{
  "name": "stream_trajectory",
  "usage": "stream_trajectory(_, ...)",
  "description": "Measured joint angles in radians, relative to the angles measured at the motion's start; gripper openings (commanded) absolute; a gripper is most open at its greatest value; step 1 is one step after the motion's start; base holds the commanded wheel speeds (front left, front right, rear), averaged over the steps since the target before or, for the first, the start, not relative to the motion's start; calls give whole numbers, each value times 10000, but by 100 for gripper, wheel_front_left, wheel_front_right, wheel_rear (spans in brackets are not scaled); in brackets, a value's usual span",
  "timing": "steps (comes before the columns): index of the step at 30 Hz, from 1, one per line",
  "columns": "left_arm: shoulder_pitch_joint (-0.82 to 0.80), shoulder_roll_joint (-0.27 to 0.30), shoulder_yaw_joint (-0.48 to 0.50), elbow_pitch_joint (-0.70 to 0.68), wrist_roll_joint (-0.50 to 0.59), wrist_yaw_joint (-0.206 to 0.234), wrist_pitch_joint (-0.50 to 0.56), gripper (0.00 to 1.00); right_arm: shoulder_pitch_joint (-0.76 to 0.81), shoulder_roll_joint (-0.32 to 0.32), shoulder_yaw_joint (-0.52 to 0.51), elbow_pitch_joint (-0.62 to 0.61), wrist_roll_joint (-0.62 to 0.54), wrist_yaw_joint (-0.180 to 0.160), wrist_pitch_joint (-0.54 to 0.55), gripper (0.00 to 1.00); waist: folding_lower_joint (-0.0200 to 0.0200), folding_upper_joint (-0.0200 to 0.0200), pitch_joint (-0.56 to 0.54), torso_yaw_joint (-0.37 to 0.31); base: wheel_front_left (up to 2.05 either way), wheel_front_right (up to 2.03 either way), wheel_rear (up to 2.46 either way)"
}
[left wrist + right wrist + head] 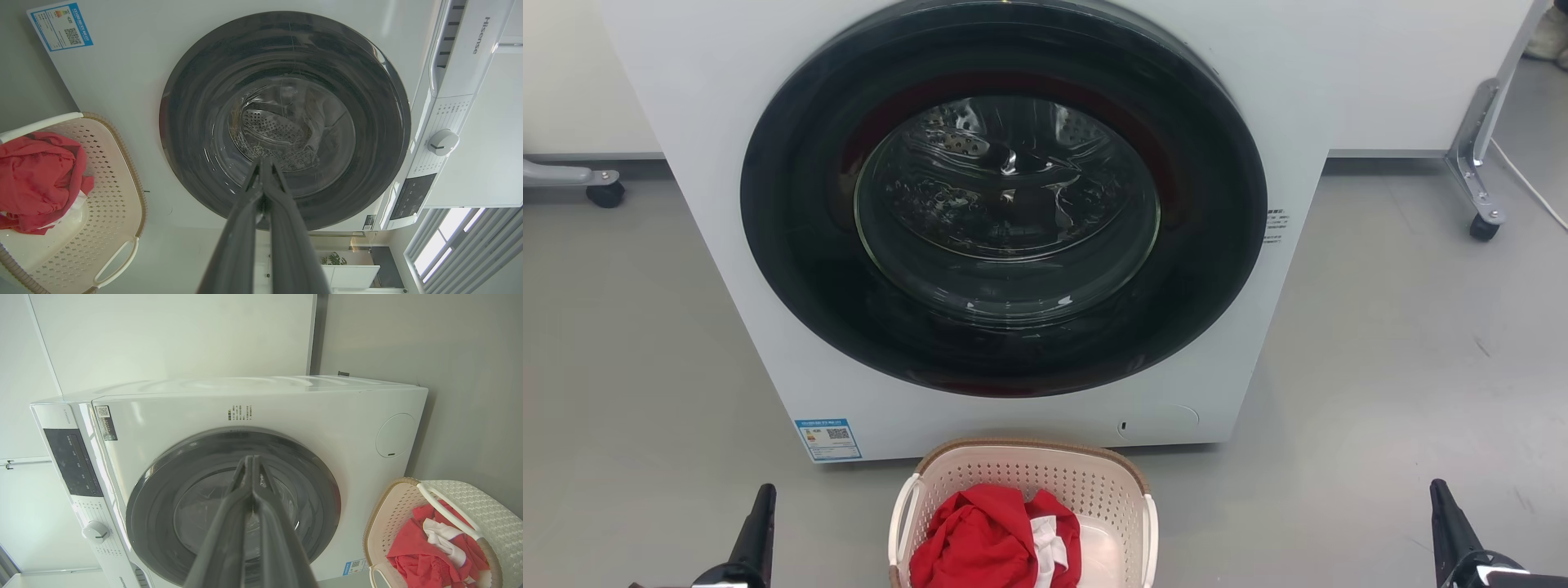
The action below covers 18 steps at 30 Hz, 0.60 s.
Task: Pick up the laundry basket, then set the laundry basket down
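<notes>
- The left hand (764, 494) and the right hand (1439, 490) are both empty, with each pair of long dark fingers pressed together. They would have to spread before they could take hold of anything.
- The cream perforated plastic laundry basket with a brown woven-look rim (1029, 447) stands on the grey floor (1380, 367) between the two hands. It is well apart from each and slightly nearer the left one.
- Its far rim sits close to the front of the white front-loading washing machine (727, 245), below the round dark glass door (1005, 196).
- Inside the basket is a crumpled red cloth (980, 531) with a smaller white cloth (1049, 551) tucked against it. They are heaped toward the left-hand side, and bare bottom shows on the right-hand side.
- Risk: the two white side handles (900, 523) are thin loops. A hand that closes on the perforated wall instead would probably slip.
- Risk: with the load off-centre, an uneven lift could tilt the basket and slide the cloths toward the lower side or over the rim.
- Risk: any forward swing while lifting could knock the rim against the machine.
</notes>
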Motion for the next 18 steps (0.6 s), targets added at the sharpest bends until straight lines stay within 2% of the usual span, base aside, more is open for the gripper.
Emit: stream_trajectory(18, 0, -2, 0, 8, 0, 0, 0, 0, 0, 0, 0, 0, 0, 0, 0, 0, 0, 0, 0, 0, 0, 0, 0)
